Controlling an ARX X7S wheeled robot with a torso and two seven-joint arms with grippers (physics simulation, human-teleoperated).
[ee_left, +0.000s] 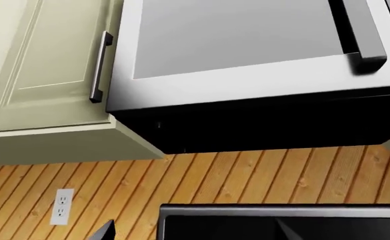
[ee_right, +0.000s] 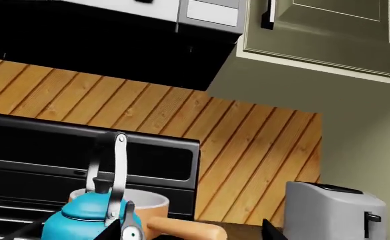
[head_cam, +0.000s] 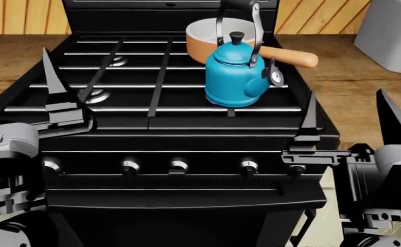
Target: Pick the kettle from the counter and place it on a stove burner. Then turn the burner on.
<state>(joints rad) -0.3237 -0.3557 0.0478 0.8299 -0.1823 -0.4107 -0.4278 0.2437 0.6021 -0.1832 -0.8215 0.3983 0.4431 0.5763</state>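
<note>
A: Item one, the kettle [head_cam: 235,76]. Location?

B: Teal, upright, standing on the range's [head_cam: 186,154] grate bars at the front right of the cooktop, directly in front of the orange saucepan [head_cam: 218,37]. Handle up, spout toward the toaster [head_cam: 393,36] side. No gripper touches it. Whether it sits centred over a stove burner is hard to say, since its body hides whatever lies beneath; the two burner heads plainly seen [head_cam: 97,96] are well to the kettle's left.

A: Item two, the tools.

B: Left gripper [head_cam: 63,98]: one dark finger stands near the range's front left edge, holding nothing; its mate is in view too, and they are spread wide. Right gripper [head_cam: 344,121]: two fingers spread wide, empty, just off the range's front right corner, nearer than the kettle.

A: The counter [head_cam: 351,72]?

B: Brown wood on both sides of the range. The toaster stands on the stretch beyond the kettle's spout side.

A: Step in hand?

B: By my reading, the placing is done and the burner step is open. Five knobs line the front panel below the kettle.

A: Next move?

B: Likely the right gripper drops to the knob [head_cam: 249,165] nearest below the kettle, closes around it and turns. The risk is choosing a knob that feeds another burner.
</note>
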